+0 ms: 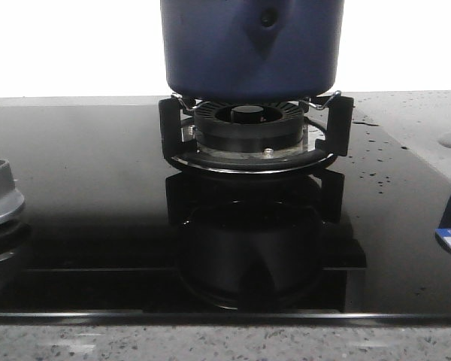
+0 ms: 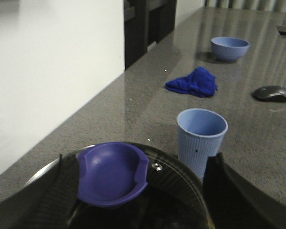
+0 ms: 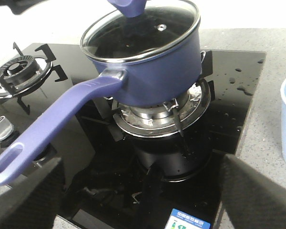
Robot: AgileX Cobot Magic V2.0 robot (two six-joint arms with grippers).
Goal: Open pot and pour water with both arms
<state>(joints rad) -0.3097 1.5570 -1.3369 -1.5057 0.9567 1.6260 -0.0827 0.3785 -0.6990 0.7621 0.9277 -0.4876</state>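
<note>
I'm seeing pot [image 3: 148,67] sitting lidded on burner [image 1: 248,131] | right gripper [image 3: 143,200] hanging open | left gripper [image 2: 138,200]: can't tell.

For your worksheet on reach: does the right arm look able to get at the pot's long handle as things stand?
Probably yes. The handle juts from the pot toward the right gripper, whose jaws stand wide apart, with nothing between them.
</note>
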